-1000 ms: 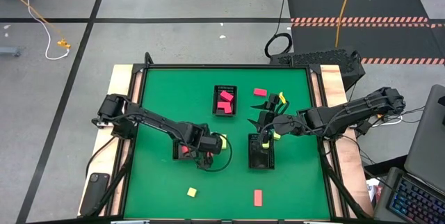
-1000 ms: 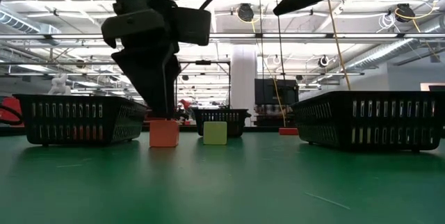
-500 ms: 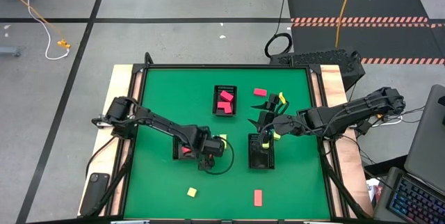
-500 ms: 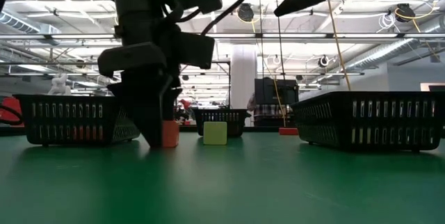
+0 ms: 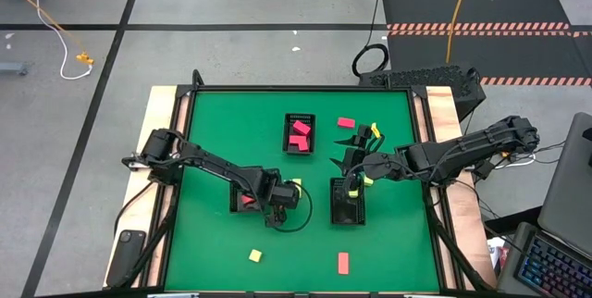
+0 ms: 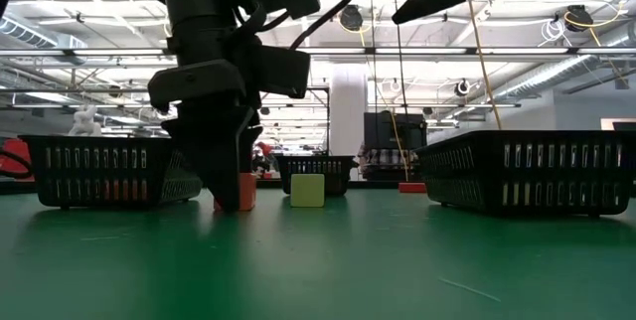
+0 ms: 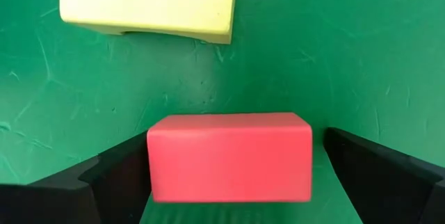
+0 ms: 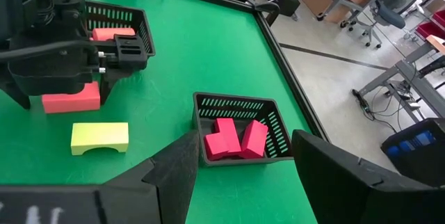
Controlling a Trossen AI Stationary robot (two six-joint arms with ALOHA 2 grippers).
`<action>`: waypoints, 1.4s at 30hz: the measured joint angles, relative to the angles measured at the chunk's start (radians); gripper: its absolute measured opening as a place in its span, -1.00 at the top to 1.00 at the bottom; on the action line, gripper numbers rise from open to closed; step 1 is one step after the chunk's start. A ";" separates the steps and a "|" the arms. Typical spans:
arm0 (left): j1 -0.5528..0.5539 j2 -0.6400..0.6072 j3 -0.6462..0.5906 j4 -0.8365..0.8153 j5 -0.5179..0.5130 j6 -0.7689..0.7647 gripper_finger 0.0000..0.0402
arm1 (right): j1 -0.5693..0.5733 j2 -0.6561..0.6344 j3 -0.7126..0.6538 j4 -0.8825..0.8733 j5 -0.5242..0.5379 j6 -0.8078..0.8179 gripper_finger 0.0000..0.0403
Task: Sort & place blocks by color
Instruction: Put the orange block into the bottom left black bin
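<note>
A salmon-red bar block (image 7: 229,156) lies flat on the green mat, with a pale yellow arched block (image 7: 147,5) just beyond it. My left gripper (image 5: 277,209) points down with its fingertips at the mat and stands open, one finger at each short end of the red block (image 6: 244,191). My right gripper (image 5: 356,164) hangs open and holds nothing, raised over the right-hand black tray (image 5: 348,204). In its wrist view a far tray (image 8: 240,137) holds pink-red blocks. My left gripper has one finger (image 7: 118,179) close against one short end of the red block (image 7: 154,158); whether it touches, I cannot tell. The other finger (image 7: 368,172) stands apart from the opposite end, with green mat showing between. The block rests flat on the mat.
A third black tray (image 5: 242,201) with reddish blocks sits close beside my left gripper. Loose blocks lie on the mat: a pink one (image 5: 346,122) at the far side, a yellow one (image 5: 254,255) and a salmon one (image 5: 343,262) near the front edge.
My left gripper has come straight down from just above the red block until its fingertips reach the mat around it, staying open. The block has kept its place. In the last half second nothing has moved.
</note>
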 joint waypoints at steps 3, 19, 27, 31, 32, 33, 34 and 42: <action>0.001 0.000 0.000 0.000 0.000 -0.007 -0.99 | 0.000 0.000 0.000 0.000 0.000 0.000 -0.11; 0.014 -0.001 0.000 0.001 -0.011 -0.055 -0.41 | 0.000 0.000 0.000 -0.001 0.000 0.000 -0.11; 0.031 0.000 0.170 -0.143 -0.025 0.015 -0.41 | 0.000 0.000 0.000 -0.001 0.000 0.000 -0.11; 0.033 -0.001 0.301 -0.335 -0.103 0.045 -0.41 | 0.000 0.000 0.000 -0.001 0.000 0.000 -0.11; 0.032 -0.003 0.324 -0.390 -0.121 0.045 -0.41 | 0.000 0.000 0.000 -0.004 0.000 0.002 -0.11; 0.032 -0.003 0.340 -0.445 -0.134 0.042 -0.41 | 0.000 0.000 0.000 -0.010 0.000 0.005 -0.11; 0.031 -0.003 0.352 -0.497 -0.140 0.032 -0.41 | 0.000 0.000 0.000 -0.018 0.000 0.009 -0.11; 0.016 -0.015 0.351 -0.672 -0.155 -0.001 -0.41 | 0.000 0.000 0.000 -0.067 0.000 0.031 -0.11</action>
